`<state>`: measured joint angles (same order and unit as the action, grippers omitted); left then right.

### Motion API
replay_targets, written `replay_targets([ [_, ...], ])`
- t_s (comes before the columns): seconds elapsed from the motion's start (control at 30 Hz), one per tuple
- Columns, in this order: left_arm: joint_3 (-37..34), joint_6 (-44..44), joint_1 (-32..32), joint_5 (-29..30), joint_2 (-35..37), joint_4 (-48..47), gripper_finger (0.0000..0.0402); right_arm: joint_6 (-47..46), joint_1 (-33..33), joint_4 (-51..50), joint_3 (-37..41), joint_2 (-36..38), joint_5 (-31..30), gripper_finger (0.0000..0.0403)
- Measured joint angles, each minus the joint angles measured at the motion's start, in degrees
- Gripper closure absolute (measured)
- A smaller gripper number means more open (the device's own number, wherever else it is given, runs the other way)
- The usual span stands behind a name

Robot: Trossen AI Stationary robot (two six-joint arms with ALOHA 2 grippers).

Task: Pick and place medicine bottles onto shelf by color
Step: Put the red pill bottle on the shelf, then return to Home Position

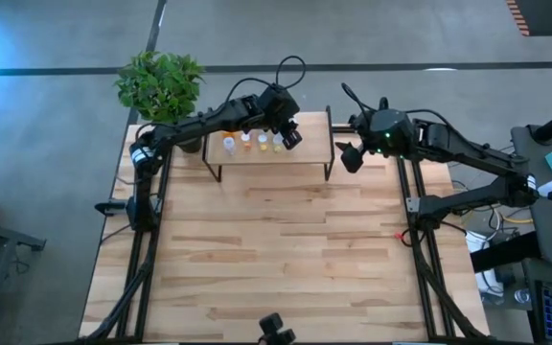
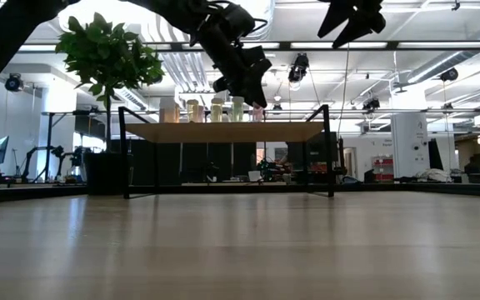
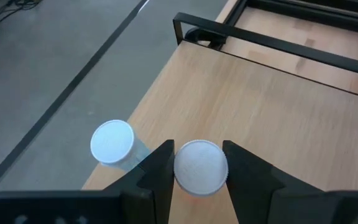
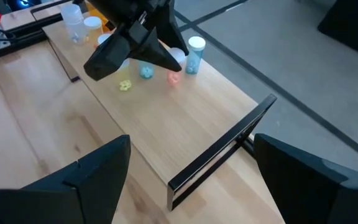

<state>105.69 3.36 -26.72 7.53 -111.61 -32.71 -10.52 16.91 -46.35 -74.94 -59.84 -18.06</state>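
The light-wood shelf on its black wire frame stands at the table's far edge. A row of white-capped medicine bottles stands on its left two thirds, also seen in the low view. My left gripper reaches over the shelf and is shut on a pinkish bottle. A blue-green bottle stands right beside it, near the shelf's far edge. My right gripper hovers open above the shelf's right end, holding nothing. My left gripper pinches the pinkish bottle by its round white cap, one finger on each side. The fingers come from above, pointing down. The bottle stays upright; its pinkish lower end is at the shelf board, touching or just above, I cannot tell.
A potted plant stands at the table's far left corner, beside the shelf. Other bottles crowd the shelf's left end. The shelf's right third is bare wood. The butcher-block tabletop lies in front of the shelf.
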Motion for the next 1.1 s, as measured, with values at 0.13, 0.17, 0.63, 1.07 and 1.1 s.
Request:
replay_targets([
  [0.13, 0.0, 0.0, -0.2, 0.0, 0.0, 0.1, 0.0291, 0.0, 0.0, 0.2, 0.0, 0.1, 0.0, 0.0074],
  [0.17, 0.0, -0.1, -0.3, 0.0, 0.0, 0.1, 0.0288, 0.0, 0.0, 0.2, 0.0, 0.1, 0.0, 0.0074],
  [0.63, 2.0, 0.2, -0.1, 0.0, 0.3, -1.4, 0.0181, -0.4, 0.0, 0.6, 0.0, 0.1, 0.0, 0.0074],
  [1.07, 0.9, 1.4, 0.9, -4.4, 20.0, 4.0, 0.0188, 1.0, -0.3, 21.4, -0.1, 0.2, 21.3, 0.0136],
  [1.1, -1.5, 3.1, 0.9, -4.4, 22.4, 5.1, 0.0195, 1.1, -0.8, 21.7, -0.1, -0.2, 21.5, 0.0157],
])
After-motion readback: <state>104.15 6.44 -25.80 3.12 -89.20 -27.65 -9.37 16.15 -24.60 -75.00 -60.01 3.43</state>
